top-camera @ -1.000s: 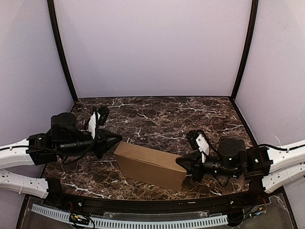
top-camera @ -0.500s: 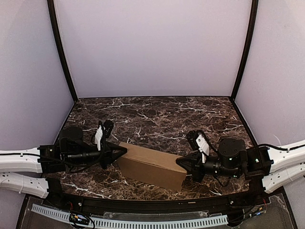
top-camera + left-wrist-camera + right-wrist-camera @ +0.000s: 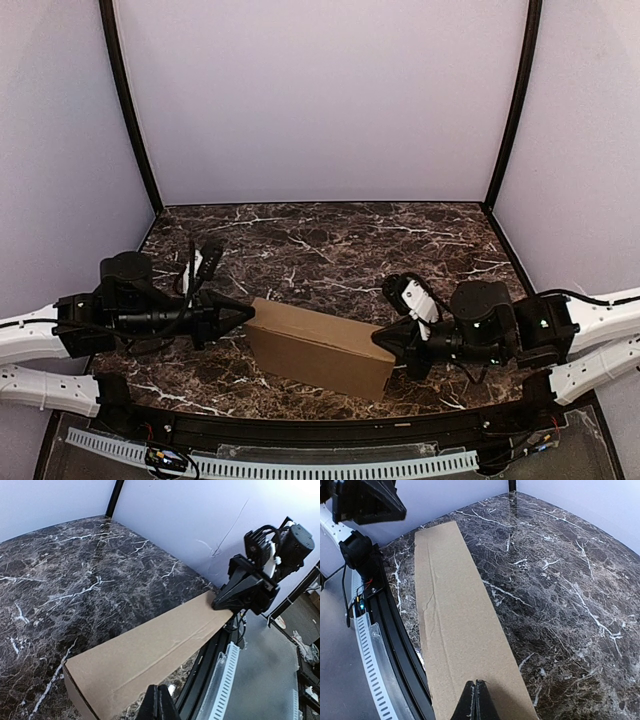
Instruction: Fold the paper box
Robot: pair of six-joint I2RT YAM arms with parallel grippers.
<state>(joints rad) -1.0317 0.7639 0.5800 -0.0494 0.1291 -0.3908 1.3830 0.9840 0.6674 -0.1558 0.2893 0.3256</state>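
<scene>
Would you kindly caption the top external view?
Shut, the left gripper and right gripper bracket the paper box's ends.

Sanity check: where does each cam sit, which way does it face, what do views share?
Top external: above, behind the bases, looking down at the table; both arms, paper box between left tool and right tool.
Left wrist: left arm, facing along the box toward the right tool; own shut fingertips at bottom.
Right wrist: right arm, facing along the box toward the left tool; own shut fingertips at bottom.
Shared: all three show the box.
</scene>
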